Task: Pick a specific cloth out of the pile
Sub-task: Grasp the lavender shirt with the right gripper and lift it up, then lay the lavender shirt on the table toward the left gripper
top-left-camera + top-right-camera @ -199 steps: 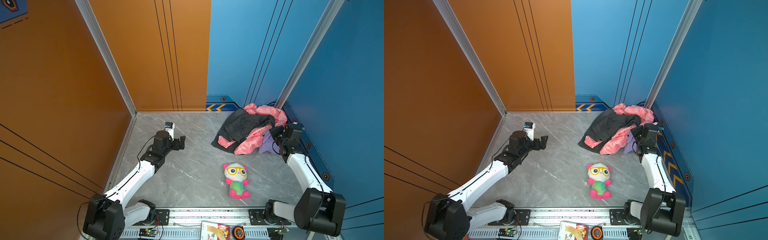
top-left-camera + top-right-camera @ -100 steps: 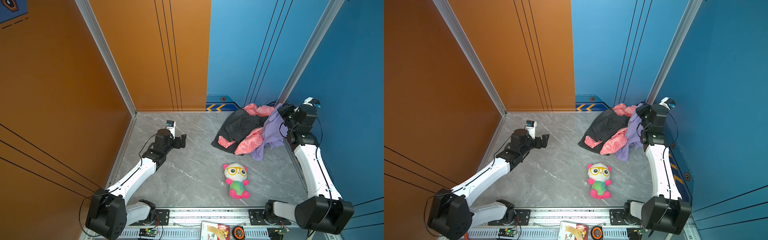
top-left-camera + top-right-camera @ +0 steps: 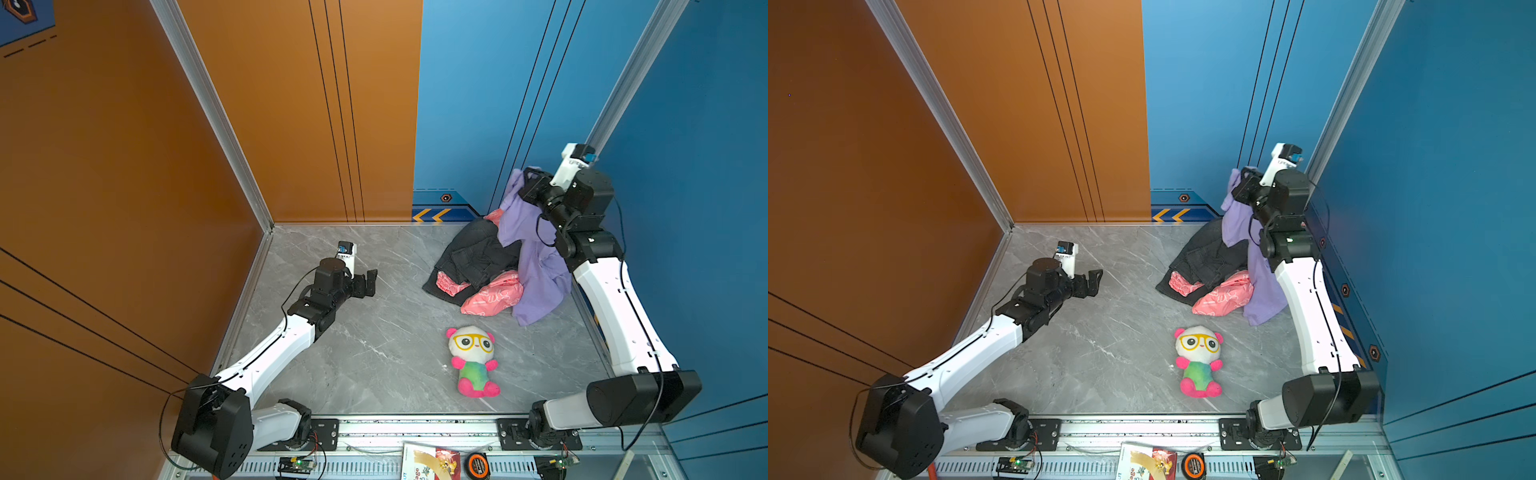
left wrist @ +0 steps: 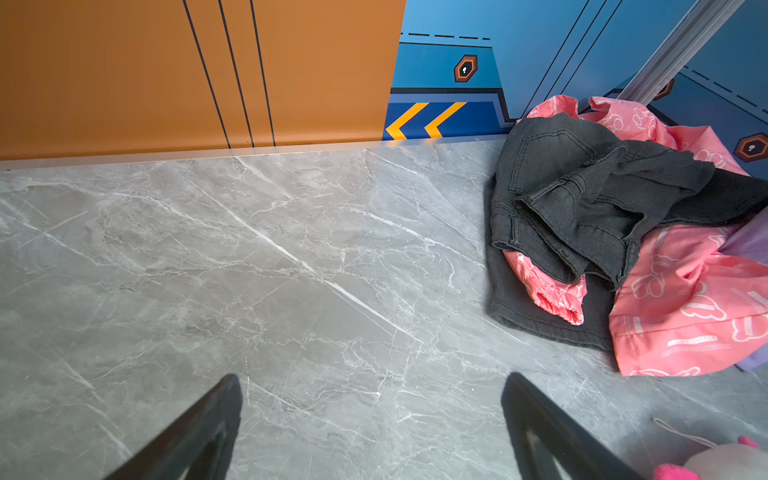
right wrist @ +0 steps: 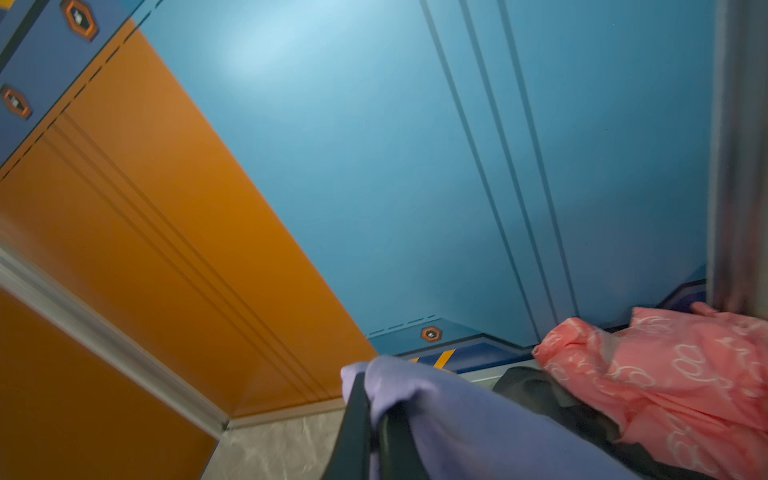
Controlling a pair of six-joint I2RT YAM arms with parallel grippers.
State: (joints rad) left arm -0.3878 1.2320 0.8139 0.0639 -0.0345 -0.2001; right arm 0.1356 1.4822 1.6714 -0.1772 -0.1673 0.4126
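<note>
Up has gone the right arm since a second ago: its right tool (image 3: 527, 185) was low at the edge of the pile (image 3: 473, 266), and now it stands high against the blue wall (image 3: 478, 104) with the lilac cloth (image 3: 536, 274) drawn up after it. The left arm has hardly shifted. Over on the left, the left tool (image 3: 371, 281) hovers well above the grey table (image 3: 374, 353), its two fingers spread wide with nothing between them, pointing across toward the clothes. Nearer the front, right of the middle, a plush panda (image 3: 473, 361) lies face up, apart from everything else. Behind it the pile sits in the far right corner, a dark grey garment (image 3: 469, 253) draped over pink white-patterned fabric (image 3: 492, 297). Rightmost, the cloth hangs from the right tool, whose fingers are pinched shut on its upper edge. It falls past the right side of the pile and in front of the arm, and its lower end looks to reach the table just beside the pink fabric.
</note>
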